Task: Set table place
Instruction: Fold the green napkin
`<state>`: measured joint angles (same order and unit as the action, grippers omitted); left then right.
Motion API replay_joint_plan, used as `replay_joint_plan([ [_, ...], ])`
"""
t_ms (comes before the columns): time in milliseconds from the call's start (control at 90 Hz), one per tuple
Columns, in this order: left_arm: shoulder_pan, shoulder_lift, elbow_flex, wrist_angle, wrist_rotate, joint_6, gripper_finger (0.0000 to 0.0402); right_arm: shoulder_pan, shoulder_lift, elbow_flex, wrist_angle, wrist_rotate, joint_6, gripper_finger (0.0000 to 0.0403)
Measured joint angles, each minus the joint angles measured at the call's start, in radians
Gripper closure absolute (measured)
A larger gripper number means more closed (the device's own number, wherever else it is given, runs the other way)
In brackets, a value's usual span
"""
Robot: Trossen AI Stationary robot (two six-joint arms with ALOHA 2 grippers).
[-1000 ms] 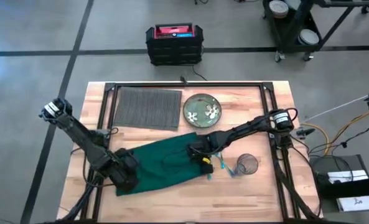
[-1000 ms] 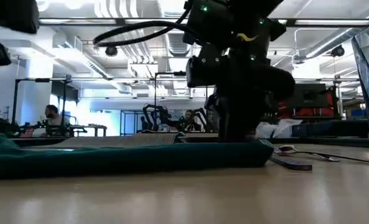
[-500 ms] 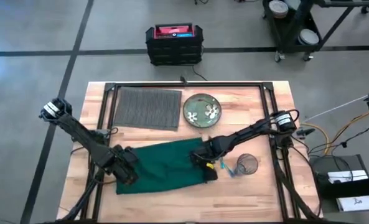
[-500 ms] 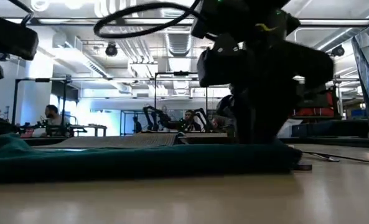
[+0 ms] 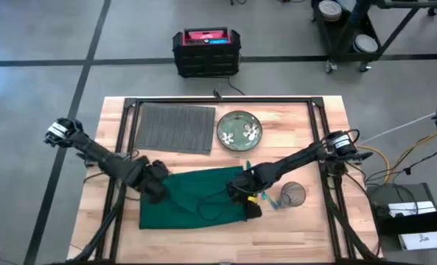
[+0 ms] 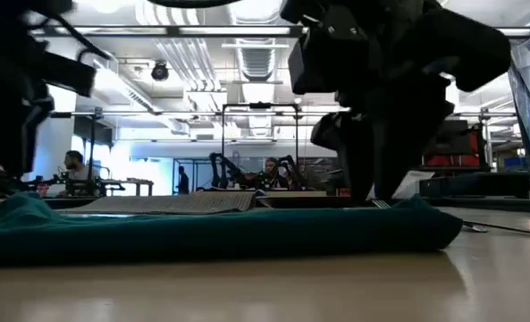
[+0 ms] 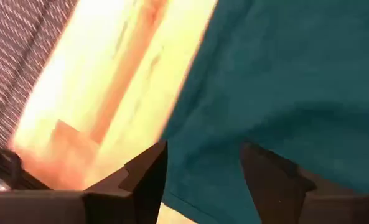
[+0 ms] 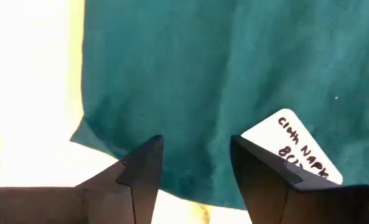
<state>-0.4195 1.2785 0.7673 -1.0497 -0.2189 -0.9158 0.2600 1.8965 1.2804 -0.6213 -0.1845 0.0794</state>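
Both my grippers are shifting: left gripper (image 5: 156, 188) moving up the dark green cloth napkin's (image 5: 196, 197) left edge, right gripper (image 5: 242, 193) sliding toward its right edge. I'm seeing both with fingers parted, grasping nothing, over the light-wood butcher-block table (image 5: 306, 221).

The table (image 5: 321, 221) is light wood, and the placemat (image 5: 174, 127) is dark grey with ribs. The napkin (image 5: 192, 202) is dark green; the plate (image 5: 239, 129) is green with white flowers.

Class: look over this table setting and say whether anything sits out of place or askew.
Yes. The green napkin lies spread and rumpled on the bare table, not on the placemat. The plate sits beside the placemat rather than on it.
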Motion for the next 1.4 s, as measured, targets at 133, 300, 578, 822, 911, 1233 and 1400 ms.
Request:
replay_joint_plan([
  [133,0.114,-0.009,-0.037,0.034,0.076,0.160,0.0234,-0.001,-0.003,0.009,-0.003,0.001,-0.002,0.0228],
  [300,0.215,-0.047,-0.139,0.199,0.253,0.282,0.0240,-0.001,-0.003,0.011,-0.004,0.001,-0.001,0.0224],
  [578,0.232,-0.153,-0.217,0.257,0.393,0.286,0.0253,-0.002,-0.004,0.011,-0.003,0.001,-0.003,0.0227],
  [822,0.232,-0.183,-0.252,0.235,0.387,0.260,0.0324,-0.008,-0.007,0.020,-0.015,0.003,-0.030,0.0228],
  [911,0.232,-0.176,-0.276,0.239,0.387,0.250,0.0377,-0.020,-0.021,0.052,-0.046,0.006,-0.038,0.0234],
  [1233,0.179,-0.182,-0.226,0.228,0.385,0.214,0.0399,-0.151,-0.079,0.085,-0.122,0.203,-0.060,0.0249],
  [1400,0.113,-0.194,-0.153,0.211,0.343,0.189,0.0401,-0.234,-0.051,0.045,-0.126,0.148,-0.053,0.0235],
])
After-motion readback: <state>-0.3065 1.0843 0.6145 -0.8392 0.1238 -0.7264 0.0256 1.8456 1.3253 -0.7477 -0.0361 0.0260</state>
